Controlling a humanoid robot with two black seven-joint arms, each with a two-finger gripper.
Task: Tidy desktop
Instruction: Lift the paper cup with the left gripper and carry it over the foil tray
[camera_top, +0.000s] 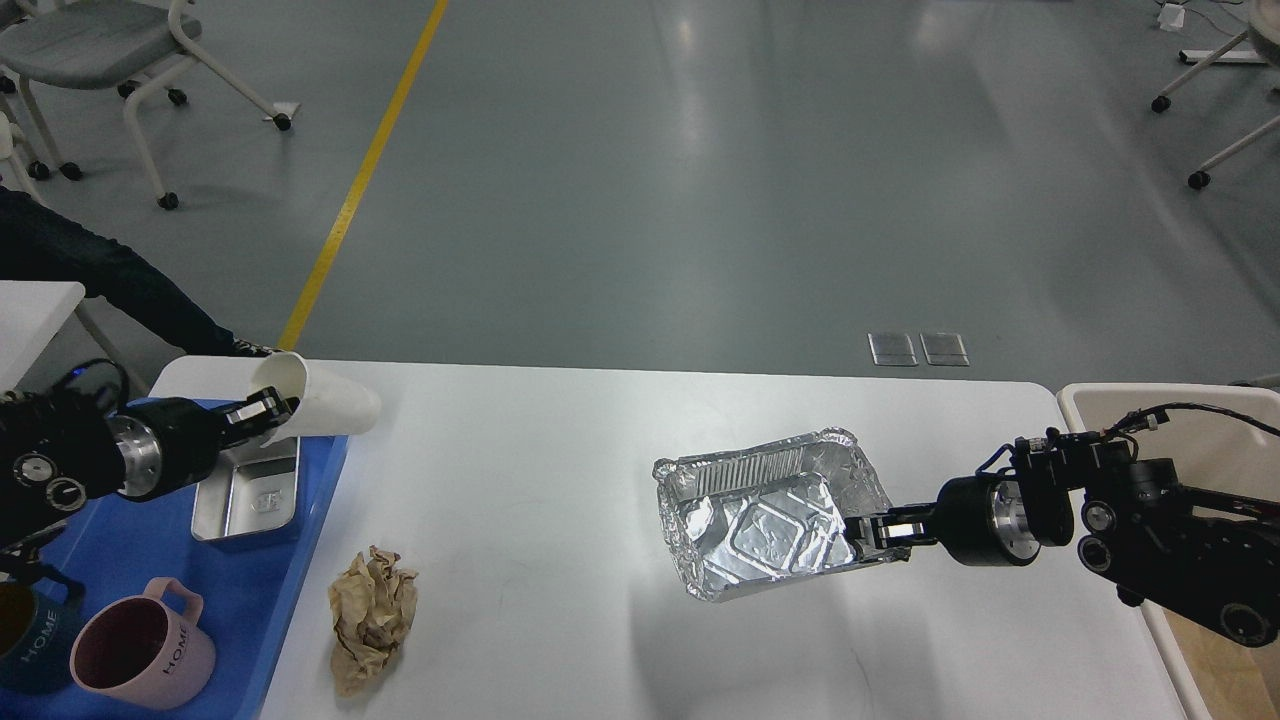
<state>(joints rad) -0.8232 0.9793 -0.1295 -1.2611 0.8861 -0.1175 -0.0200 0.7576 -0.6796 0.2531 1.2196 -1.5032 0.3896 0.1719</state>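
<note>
The white surface (560, 440) runs its long axis left to right across the view. The left gripper (268, 412), jaws clamped on a white paper cup (315, 405), holds it tipped sideways, mouth leftward. The right gripper (872, 530) grips a foil tray (765, 520) by its right rim.

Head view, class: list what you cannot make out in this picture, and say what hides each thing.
- Beige bin: the right edge cuts it off and the right arm covers much of it, so its contents are unseen.
- Dark mug: cut by the left edge.
- White paper cup: part of its inside is hidden by the left gripper's finger.
- Foil tray: the corner gripped by the right gripper is hidden.
</note>
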